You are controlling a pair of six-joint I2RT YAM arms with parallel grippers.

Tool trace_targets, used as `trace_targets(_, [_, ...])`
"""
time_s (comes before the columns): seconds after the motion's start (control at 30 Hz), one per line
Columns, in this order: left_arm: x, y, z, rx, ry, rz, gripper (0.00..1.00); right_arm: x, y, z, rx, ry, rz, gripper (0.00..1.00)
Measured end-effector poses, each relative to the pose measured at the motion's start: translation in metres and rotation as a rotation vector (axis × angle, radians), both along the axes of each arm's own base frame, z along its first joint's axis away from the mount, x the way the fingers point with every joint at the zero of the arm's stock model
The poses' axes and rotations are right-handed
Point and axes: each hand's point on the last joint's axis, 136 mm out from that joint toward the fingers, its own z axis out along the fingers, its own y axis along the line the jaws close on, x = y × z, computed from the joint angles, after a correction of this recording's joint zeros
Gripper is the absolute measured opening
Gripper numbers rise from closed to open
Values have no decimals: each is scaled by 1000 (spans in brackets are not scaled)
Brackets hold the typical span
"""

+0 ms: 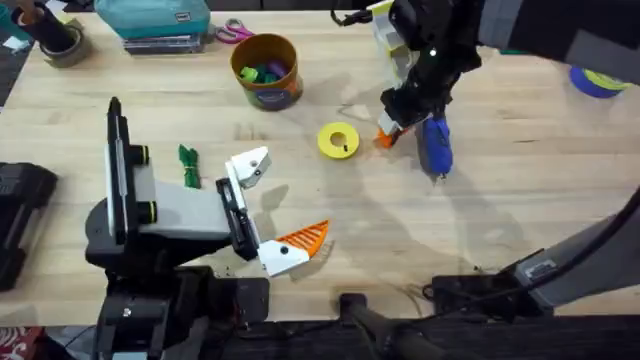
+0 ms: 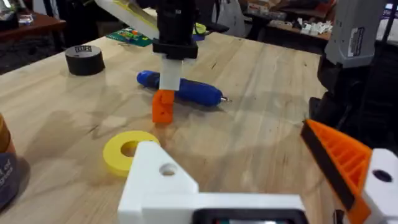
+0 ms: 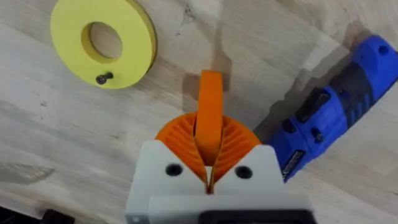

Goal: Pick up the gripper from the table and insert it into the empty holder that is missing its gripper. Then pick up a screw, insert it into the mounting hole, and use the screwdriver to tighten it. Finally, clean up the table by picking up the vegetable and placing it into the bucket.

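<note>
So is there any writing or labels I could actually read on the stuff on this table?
None can be read.
Cup: dark label band, print too small.
Tape roll: white sticker, print blurred.
Blue screwdriver: no readable marking.

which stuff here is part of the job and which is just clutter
Job: gripper, held by the right gripper; holder; screwdriver; vegetable; bucket; screw.

Clutter: yellow disc; tape roll; scissors.

Overhead looked down across the whole table, left wrist low and sideways, right wrist straight down, close, all sharing the yellow disc and screwdriver.
</note>
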Motion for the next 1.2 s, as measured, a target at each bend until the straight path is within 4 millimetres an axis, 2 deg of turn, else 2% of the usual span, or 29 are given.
trace_targets(0.3, [0,0,0,0,0,0,986,0,0,2,2,-2,-14,9])
trace_targets(0.4, [0,0,0,0,0,0,986,-1,-1,12,14,-27,-30,9])
trace_targets(0.8, [0,0,0,0,0,0,986,-15,-6,114,147,-272,-131,9])
trace_targets(1.03, [0,0,0,0,0,0,986,-24,-10,165,247,-425,-191,8])
trace_targets(1.2, [0,0,0,0,0,0,986,-22,4,203,394,-538,-185,8])
